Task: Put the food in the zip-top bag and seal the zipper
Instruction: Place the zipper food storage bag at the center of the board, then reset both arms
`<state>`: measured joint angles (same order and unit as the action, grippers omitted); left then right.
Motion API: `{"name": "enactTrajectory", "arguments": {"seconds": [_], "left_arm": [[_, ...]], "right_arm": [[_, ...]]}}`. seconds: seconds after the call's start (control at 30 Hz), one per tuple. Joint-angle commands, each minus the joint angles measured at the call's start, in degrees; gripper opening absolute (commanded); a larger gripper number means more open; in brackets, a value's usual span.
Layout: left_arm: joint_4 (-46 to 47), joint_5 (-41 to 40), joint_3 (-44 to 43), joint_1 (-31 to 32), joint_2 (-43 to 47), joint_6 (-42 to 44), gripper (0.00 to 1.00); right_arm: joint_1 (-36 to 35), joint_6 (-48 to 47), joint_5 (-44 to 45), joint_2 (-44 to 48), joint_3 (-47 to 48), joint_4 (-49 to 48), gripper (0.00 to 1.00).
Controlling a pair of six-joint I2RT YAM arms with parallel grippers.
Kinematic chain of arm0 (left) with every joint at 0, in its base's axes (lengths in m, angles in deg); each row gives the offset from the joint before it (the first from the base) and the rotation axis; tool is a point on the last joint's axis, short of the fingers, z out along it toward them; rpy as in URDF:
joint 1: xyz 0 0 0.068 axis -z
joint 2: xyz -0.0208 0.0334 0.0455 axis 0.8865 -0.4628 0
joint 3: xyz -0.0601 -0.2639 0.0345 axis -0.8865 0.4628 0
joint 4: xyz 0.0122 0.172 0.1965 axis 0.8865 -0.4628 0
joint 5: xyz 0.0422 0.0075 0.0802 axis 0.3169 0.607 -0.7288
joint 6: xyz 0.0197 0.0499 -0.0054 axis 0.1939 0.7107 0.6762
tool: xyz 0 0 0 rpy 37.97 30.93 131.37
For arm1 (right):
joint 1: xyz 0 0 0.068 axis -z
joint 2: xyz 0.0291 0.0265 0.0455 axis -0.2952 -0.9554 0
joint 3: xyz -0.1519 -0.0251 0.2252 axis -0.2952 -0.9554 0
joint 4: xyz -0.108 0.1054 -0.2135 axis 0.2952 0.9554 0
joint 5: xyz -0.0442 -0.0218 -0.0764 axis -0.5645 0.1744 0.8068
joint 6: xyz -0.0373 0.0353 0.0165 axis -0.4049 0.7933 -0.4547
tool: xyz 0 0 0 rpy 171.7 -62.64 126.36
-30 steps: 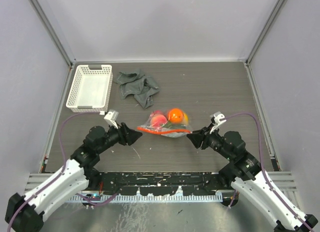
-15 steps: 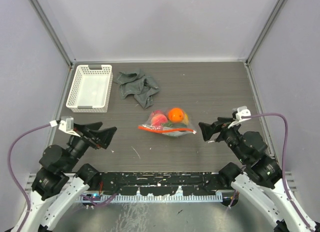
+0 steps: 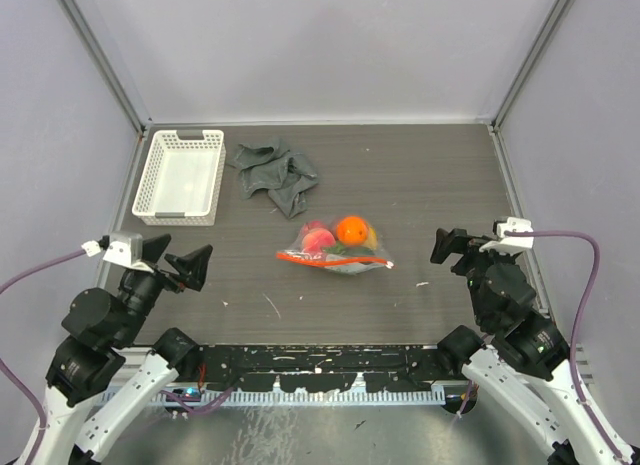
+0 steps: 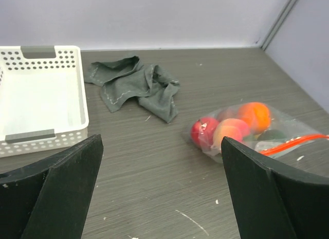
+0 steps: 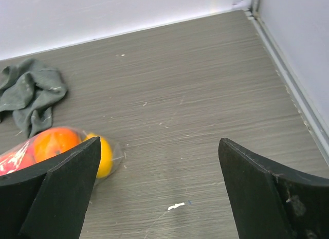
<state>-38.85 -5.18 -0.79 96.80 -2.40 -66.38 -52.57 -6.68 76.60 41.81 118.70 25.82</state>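
Note:
The zip-top bag [image 3: 340,253] lies flat in the middle of the table with the food [image 3: 350,229] inside: orange, pink, red and yellow pieces show through the plastic. Its zipper [image 3: 335,261] runs as a red-orange strip along the near edge. My left gripper [image 3: 182,261] hangs open well to the left of the bag, holding nothing. My right gripper [image 3: 456,249] is open to the bag's right, also apart from it. The left wrist view has the bag [image 4: 288,132] and food [image 4: 231,131] beyond the open left gripper [image 4: 160,146]. The right wrist view shows the food [image 5: 54,143] at the left, past the open right gripper [image 5: 159,142].
A white lattice basket [image 3: 149,180] stands at the back left, with a crumpled grey cloth [image 3: 275,172] to its right. In the left wrist view the basket [image 4: 82,100] and cloth [image 4: 136,85] lie ahead. Metal rails and walls border both sides of the table.
Both grippers have let go of the bag's ends and opened wide. Both arms have drawn back and outward, away from the bag. The bag has stayed in place.

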Motion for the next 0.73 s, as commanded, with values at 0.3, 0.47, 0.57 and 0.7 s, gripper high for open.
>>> {"name": "enactTrajectory", "arguments": {"seconds": [0.3,0.47,0.57,0.7], "left_arm": [[1.7,-1.5,3.6,-2.5,-3.7,4.9,0.98],[2.0,-0.1,4.0,-4.2,-3.1,5.1,0.98],[2.0,0.4,4.3,-4.6,-2.8,5.0,0.98],[1.9,0.5,4.3,-4.7,-3.0,5.1,0.98]], "right_arm": [[0.1,4.8,7.8,0.3,1.7,0.6,1.0],[0.1,4.5,6.9,0.3,1.7,0.5,1.0],[0.1,4.1,6.3,0.3,1.5,0.2,1.0],[0.1,3.7,6.4,0.2,1.7,0.1,1.0]]}}
